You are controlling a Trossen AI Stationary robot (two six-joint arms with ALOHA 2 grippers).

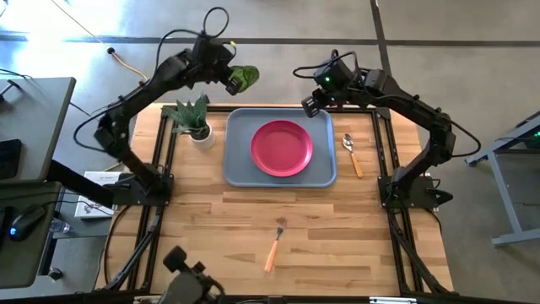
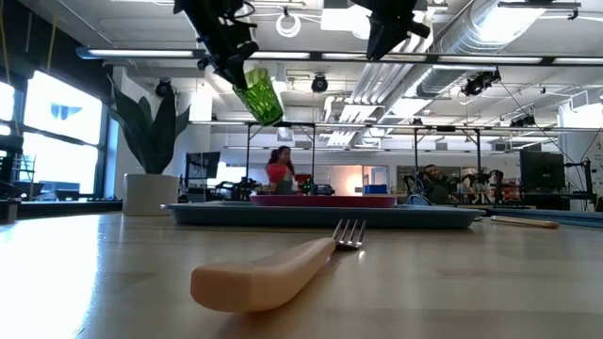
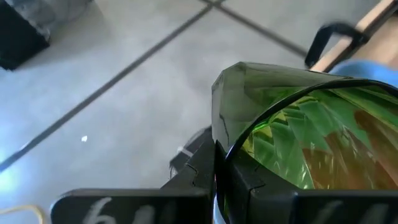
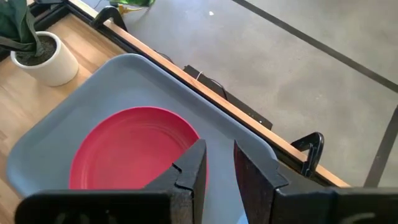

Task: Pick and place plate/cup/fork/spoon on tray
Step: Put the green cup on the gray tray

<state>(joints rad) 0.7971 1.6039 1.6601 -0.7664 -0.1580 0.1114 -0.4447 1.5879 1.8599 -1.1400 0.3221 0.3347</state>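
The dark green cup (image 1: 245,76) is held high in my left gripper (image 1: 231,82), past the table's far edge, beyond the tray's far left corner. It also shows in the low view (image 2: 263,95). The pink-red plate (image 1: 282,148) lies flat in the light blue-grey tray (image 1: 239,169). My right gripper (image 1: 314,105) hovers over the tray's far right corner, empty, its fingers a narrow gap apart (image 4: 219,163). The spoon (image 1: 352,154) lies on the table right of the tray. The fork (image 1: 275,243) lies near the front edge. My left gripper pinches the cup's wall at the rim (image 3: 219,140), one finger outside (image 3: 200,168) and, as it seems, one inside (image 3: 255,186). The cup is lifted clear of everything and hangs tilted below the fingers (image 2: 263,95).
A leafy plant in a white pot (image 1: 196,123) stands just left of the tray's far left corner. Bare wood lies between the tray and the fork. Black clamps sit on the table's far edge (image 4: 311,149). People show in the room beyond (image 2: 279,169).
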